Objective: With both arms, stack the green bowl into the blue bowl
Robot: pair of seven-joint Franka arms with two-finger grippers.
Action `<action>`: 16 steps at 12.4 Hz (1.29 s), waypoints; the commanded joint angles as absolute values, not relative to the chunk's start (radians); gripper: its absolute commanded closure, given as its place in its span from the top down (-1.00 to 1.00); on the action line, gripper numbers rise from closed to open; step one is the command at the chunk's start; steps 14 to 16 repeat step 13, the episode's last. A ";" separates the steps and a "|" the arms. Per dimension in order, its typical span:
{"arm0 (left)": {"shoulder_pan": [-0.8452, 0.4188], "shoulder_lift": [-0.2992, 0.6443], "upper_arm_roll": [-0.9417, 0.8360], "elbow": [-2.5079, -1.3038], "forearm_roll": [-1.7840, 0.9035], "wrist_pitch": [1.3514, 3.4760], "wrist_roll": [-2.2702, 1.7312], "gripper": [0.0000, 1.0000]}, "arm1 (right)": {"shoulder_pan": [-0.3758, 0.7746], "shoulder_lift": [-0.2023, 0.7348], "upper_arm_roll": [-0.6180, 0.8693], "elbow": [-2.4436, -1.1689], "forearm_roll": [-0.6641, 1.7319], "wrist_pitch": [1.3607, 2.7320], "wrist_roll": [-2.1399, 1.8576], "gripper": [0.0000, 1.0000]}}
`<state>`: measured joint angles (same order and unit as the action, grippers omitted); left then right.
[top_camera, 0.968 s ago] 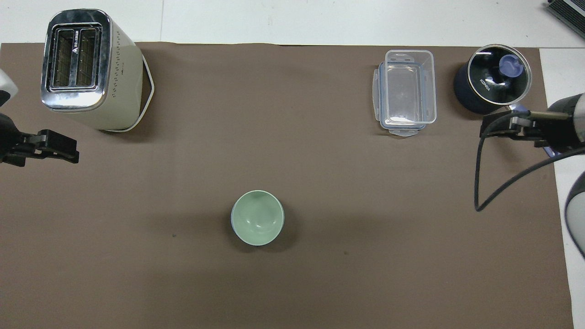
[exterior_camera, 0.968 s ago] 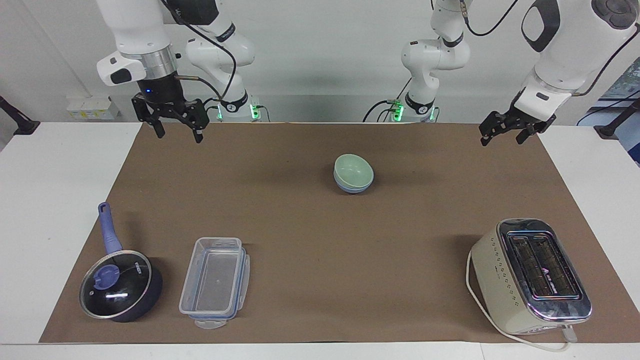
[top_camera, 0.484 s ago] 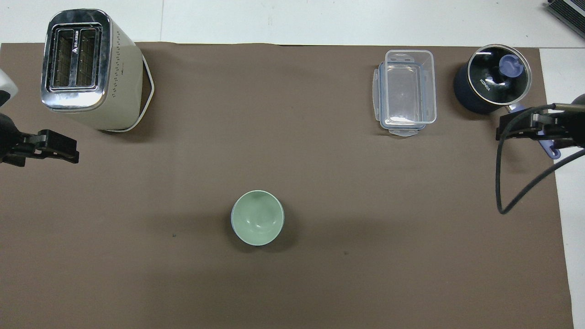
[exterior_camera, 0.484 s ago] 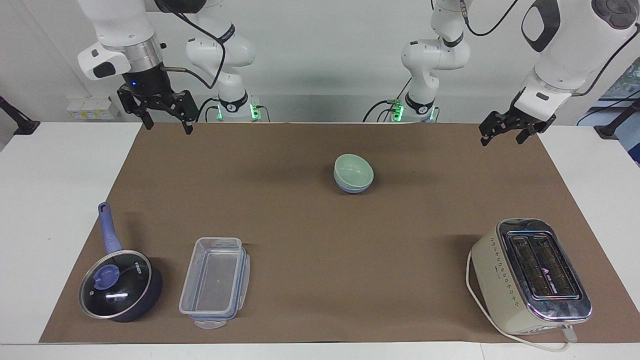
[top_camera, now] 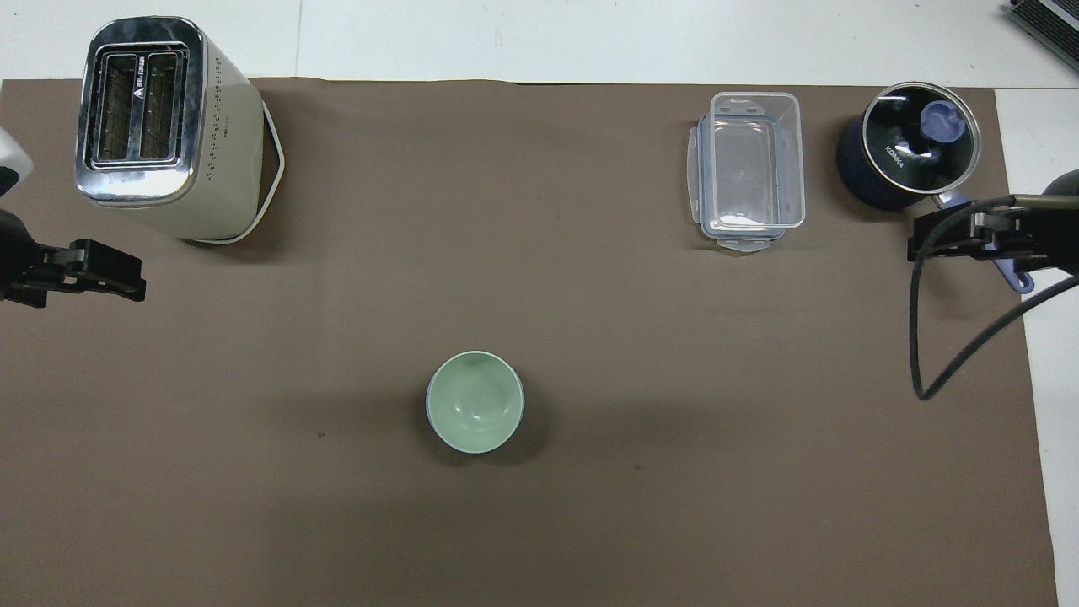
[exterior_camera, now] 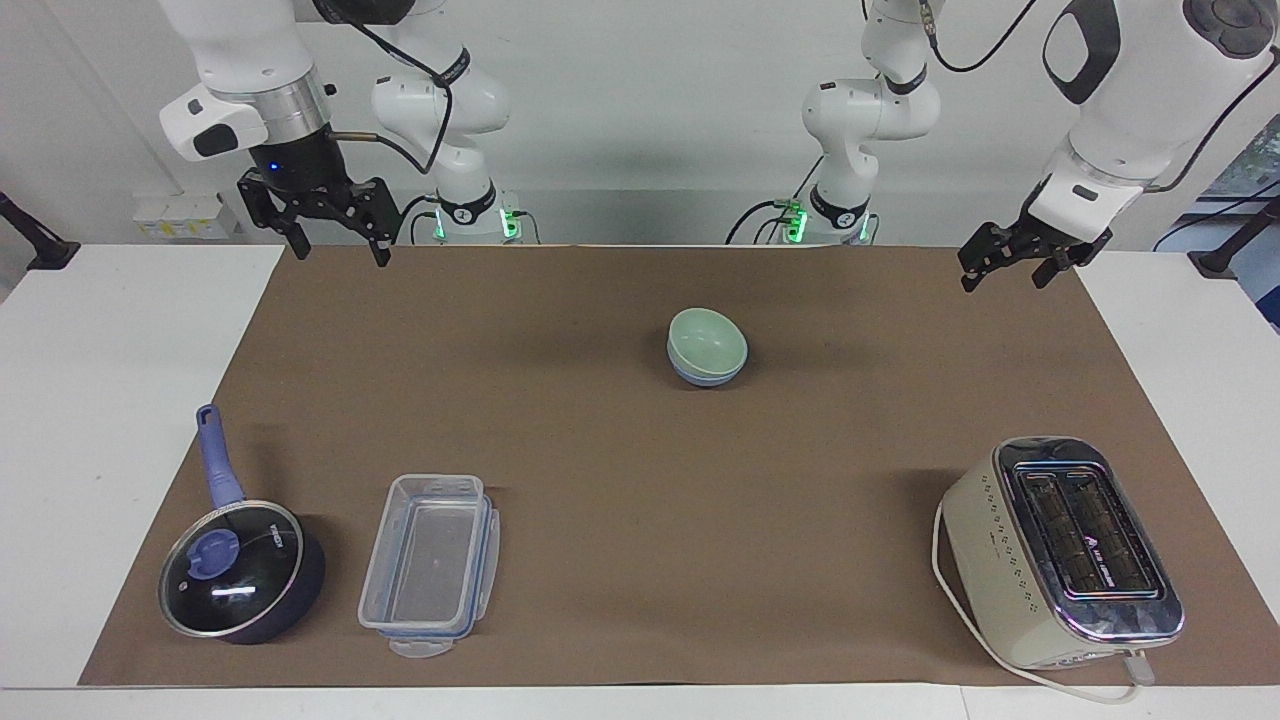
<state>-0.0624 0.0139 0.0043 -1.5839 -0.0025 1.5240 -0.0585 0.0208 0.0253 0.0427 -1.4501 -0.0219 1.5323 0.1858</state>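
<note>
The pale green bowl (exterior_camera: 705, 340) sits nested upright inside the periwinkle-blue bowl (exterior_camera: 708, 378) at the middle of the brown mat. In the overhead view the green bowl (top_camera: 475, 402) hides nearly all of the blue one. My right gripper (exterior_camera: 338, 245) is open and empty, raised over the mat's edge at the right arm's end; in the overhead view it (top_camera: 944, 240) overlaps the saucepan's handle. My left gripper (exterior_camera: 1003, 270) is open and empty, raised over the mat's corner at the left arm's end, and also shows in the overhead view (top_camera: 114, 282).
A dark saucepan with a glass lid (exterior_camera: 240, 570) and a clear plastic container (exterior_camera: 430, 565) stand farther from the robots at the right arm's end. A cream toaster (exterior_camera: 1060, 550) stands farther out at the left arm's end.
My right gripper has risen and drawn back from over the mat toward the right arm's end. The left arm and the bowls have not moved.
</note>
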 commanded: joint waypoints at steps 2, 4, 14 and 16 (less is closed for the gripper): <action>-0.052 0.021 -0.005 -1.568 0.012 1.508 -0.058 1.00 | 0.015 0.012 0.044 -1.479 0.009 1.531 0.143 1.00; -0.052 0.021 -0.005 -1.568 0.012 1.508 -0.058 1.00 | 0.012 0.012 0.043 -1.486 0.009 1.531 0.141 1.00; -0.052 0.021 -0.005 -1.568 0.012 1.508 -0.058 1.00 | 0.011 0.002 0.043 -1.503 0.009 1.531 0.141 1.00; -0.052 0.021 -0.005 -1.568 0.012 1.508 -0.058 1.00 | 0.011 0.002 0.043 -1.503 0.009 1.531 0.141 1.00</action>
